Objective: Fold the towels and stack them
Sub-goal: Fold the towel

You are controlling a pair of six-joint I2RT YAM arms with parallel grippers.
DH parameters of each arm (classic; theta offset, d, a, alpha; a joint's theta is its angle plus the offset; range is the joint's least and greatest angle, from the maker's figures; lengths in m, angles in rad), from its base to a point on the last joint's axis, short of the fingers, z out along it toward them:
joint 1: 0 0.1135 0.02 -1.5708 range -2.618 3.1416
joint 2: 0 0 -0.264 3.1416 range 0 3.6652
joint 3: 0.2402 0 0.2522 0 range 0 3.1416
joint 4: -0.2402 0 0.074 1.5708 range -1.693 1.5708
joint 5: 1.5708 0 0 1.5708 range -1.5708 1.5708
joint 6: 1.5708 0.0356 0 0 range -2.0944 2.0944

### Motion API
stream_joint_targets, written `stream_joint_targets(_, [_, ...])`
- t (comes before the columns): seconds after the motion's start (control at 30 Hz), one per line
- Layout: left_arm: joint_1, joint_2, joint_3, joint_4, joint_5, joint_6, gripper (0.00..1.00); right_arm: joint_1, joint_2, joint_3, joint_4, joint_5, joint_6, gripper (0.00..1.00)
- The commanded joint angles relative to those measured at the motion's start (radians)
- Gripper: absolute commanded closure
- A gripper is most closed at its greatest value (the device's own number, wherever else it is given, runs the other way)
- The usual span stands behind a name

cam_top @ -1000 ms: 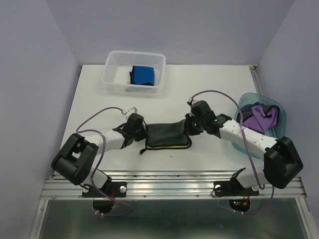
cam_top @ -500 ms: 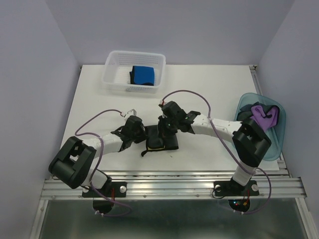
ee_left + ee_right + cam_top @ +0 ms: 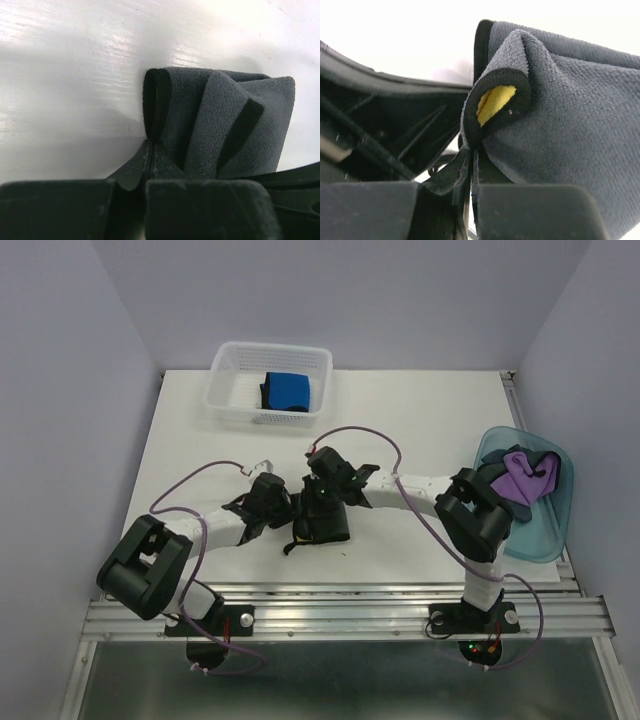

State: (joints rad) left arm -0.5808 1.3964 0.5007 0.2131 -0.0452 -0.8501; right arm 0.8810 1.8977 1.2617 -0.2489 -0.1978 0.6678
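Note:
A dark navy-grey towel [image 3: 325,523] lies doubled over on the white table [image 3: 420,410], near the front middle. My left gripper [image 3: 290,510] is shut on the towel's left edge. The left wrist view shows that gripper [image 3: 151,151] pinching the dark towel [image 3: 225,125] at its hem. Coming in from the right, my right gripper [image 3: 318,502] is shut on the other end, held over the same spot. In the right wrist view this gripper [image 3: 472,159] clamps the rolled hem of the towel [image 3: 570,125], and its yellow stripe [image 3: 495,102] peeks from inside the fold.
A white mesh basket [image 3: 232,392] at the back left holds a folded bright blue towel [image 3: 288,390] on a dark one. A translucent blue tub [image 3: 545,525] at the right edge holds a purple towel [image 3: 530,472] and dark cloth. The right arm stretches across the table's middle.
My right gripper has swept left, carrying its end of the dark towel over onto the left end, so the long strip is now doubled. The left gripper has barely moved.

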Motion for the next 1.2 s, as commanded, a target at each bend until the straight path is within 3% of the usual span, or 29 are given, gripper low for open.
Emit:
stream_joint_targets(0.0, [0.002,-0.033,-0.017,-0.018,-0.004,-0.006,1.0,0.01,0.034,0.071,0.074,-0.034,0.056,0.99])
stream_joint_targets(0.1, [0.002,-0.042,-0.022,-0.02,-0.004,-0.007,1.0,0.01,0.057,0.085,0.057,-0.025,0.073,0.99])
stream_joint_targets(0.17, [0.002,-0.046,-0.022,-0.035,-0.011,-0.012,1.0,0.01,0.058,0.09,0.045,-0.012,0.078,0.93])
stream_joint_targets(0.23, [0.002,-0.054,-0.013,-0.058,-0.022,-0.018,0.93,0.01,0.047,0.093,0.033,0.017,0.073,0.88])
stream_joint_targets(0.33, [0.002,-0.071,-0.004,-0.116,-0.045,-0.035,0.84,0.01,0.018,0.094,0.01,0.029,0.055,0.7])
stream_joint_targets(0.57, [0.002,-0.168,0.01,-0.211,-0.099,-0.047,0.73,0.01,-0.106,0.07,-0.016,0.04,0.0,0.55])
stream_joint_targets(0.7, [0.002,-0.217,0.012,-0.27,-0.113,-0.053,0.58,0.01,-0.199,0.036,-0.013,0.069,-0.008,0.48])
stream_joint_targets(0.77, [0.002,-0.235,0.006,-0.297,-0.116,-0.06,0.55,0.009,-0.236,0.005,-0.021,0.122,-0.013,0.41])
stream_joint_targets(0.9, [0.002,-0.299,-0.014,-0.307,-0.119,-0.069,0.35,0.007,-0.348,-0.056,-0.039,0.259,-0.005,0.22])
stream_joint_targets(0.93, [0.002,-0.306,-0.017,-0.307,-0.111,-0.063,0.32,0.007,-0.394,-0.086,-0.043,0.312,-0.001,0.08])
stream_joint_targets(0.97, [0.002,-0.315,-0.019,-0.294,-0.092,-0.06,0.31,0.009,-0.413,-0.1,-0.049,0.337,0.001,0.0])
stream_joint_targets(1.17, [0.002,-0.309,-0.044,-0.175,-0.041,-0.008,0.14,0.0,-0.531,-0.208,-0.052,0.445,0.024,0.0])
